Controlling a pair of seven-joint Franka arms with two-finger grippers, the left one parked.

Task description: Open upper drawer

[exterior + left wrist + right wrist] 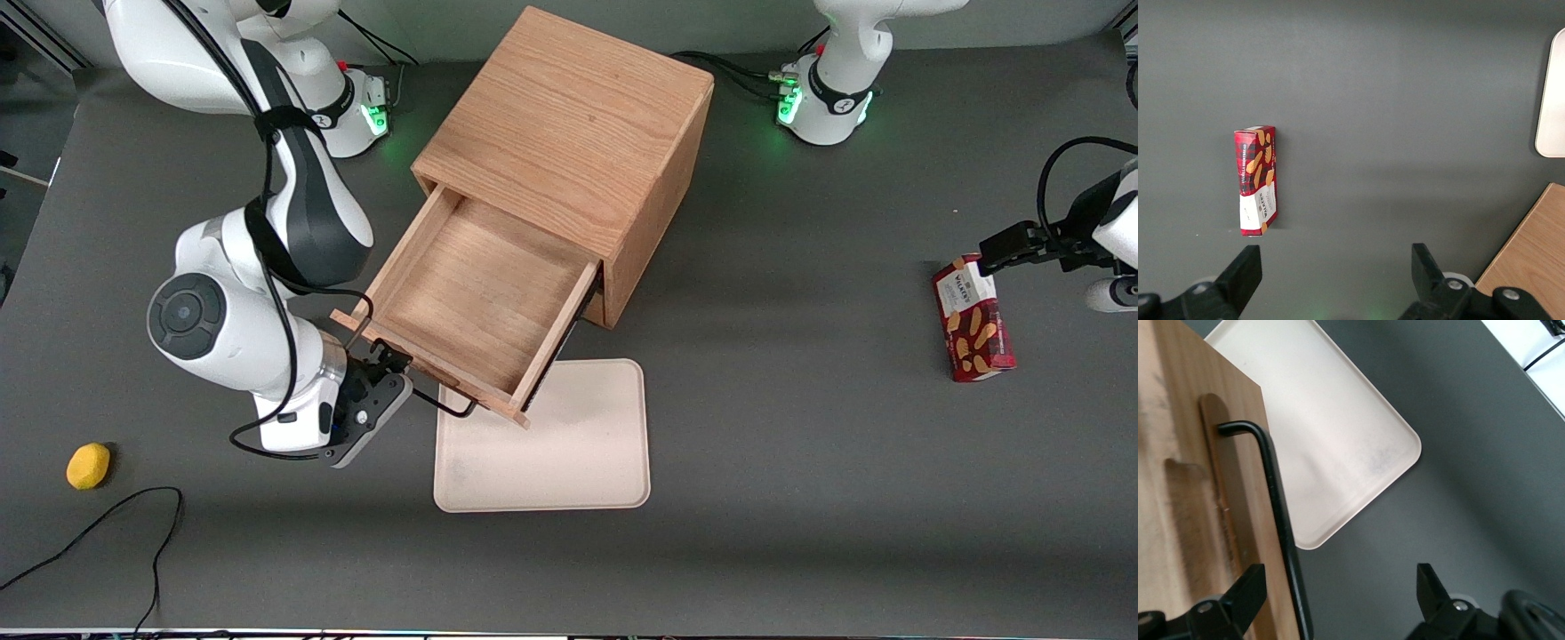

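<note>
The upper drawer (480,293) of the oak cabinet (569,133) stands pulled far out, and its bare wooden inside shows. Its front panel (1185,487) carries a long black bar handle (444,404). My right gripper (391,369) is at that handle, at the end toward the working arm. In the right wrist view the gripper (1338,583) is open, fingers wide apart. The handle (1281,520) runs between them, close to one finger (1245,590) and well apart from its partner.
A beige tray (569,444) lies on the table partly under the open drawer's front, nearer the front camera; the tray (1331,433) also shows past the handle. A yellow lemon-like object (88,466) and a black cable (107,524) lie toward the working arm's end. A red biscuit box (973,318) lies toward the parked arm's end.
</note>
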